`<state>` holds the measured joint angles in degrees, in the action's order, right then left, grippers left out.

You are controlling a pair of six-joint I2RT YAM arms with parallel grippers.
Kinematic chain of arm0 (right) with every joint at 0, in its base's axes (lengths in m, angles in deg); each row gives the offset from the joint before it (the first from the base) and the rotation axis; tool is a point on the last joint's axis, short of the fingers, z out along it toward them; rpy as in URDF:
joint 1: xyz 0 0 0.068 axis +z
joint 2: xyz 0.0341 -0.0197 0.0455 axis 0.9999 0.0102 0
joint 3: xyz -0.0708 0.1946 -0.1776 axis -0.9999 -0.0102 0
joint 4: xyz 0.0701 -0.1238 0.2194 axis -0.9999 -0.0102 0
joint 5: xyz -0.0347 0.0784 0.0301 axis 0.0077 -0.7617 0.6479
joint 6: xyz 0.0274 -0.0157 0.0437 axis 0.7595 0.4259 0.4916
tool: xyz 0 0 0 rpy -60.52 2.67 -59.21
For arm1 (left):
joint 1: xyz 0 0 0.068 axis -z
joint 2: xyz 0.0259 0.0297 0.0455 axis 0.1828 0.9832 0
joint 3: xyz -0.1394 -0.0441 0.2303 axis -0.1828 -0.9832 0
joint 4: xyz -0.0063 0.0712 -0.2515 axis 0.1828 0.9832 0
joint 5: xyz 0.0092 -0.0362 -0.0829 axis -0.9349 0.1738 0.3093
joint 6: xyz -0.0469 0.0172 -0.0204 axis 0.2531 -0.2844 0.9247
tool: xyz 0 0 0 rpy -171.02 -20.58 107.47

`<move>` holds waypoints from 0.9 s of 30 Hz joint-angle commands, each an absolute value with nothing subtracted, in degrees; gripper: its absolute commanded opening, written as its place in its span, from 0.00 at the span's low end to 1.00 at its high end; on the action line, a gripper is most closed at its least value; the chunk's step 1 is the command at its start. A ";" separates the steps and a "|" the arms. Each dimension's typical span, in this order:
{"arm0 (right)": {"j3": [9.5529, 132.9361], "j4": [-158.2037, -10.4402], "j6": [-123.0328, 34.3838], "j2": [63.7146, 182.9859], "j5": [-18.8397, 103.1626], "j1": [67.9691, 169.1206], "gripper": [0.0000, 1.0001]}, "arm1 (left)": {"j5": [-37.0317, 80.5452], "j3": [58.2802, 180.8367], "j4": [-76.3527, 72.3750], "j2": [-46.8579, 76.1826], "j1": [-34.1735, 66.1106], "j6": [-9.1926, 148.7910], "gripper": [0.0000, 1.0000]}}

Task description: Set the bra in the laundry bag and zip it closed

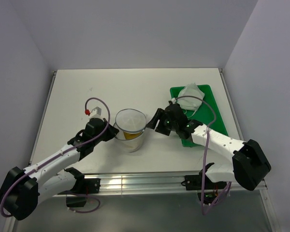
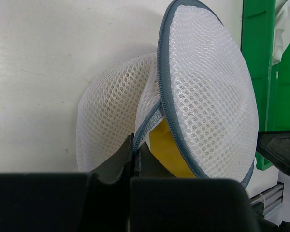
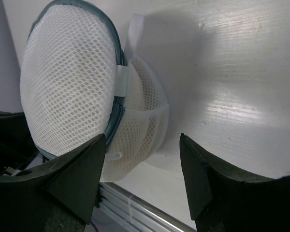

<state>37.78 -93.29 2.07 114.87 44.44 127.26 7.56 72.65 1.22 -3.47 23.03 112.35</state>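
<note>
"On the white table (image 1: 135, 82), what lay there?"
"I saw a round white mesh laundry bag (image 1: 130, 121), mustard-yellow fabric bra (image 2: 166, 150) inside. My left gripper (image 2: 134, 145) pinched its rim (image 2: 160, 96); my right gripper (image 3: 142, 137) gaped empty beside it."

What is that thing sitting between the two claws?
The mesh laundry bag, with the yellow bra showing inside, stands between the left gripper and the right gripper; the top view shows it best.
</note>
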 commanded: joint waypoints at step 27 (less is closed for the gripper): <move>33.93 -69.41 18.64 123.82 35.30 124.40 0.60 | 8.66 71.56 -2.96 -5.02 22.87 109.72 0.00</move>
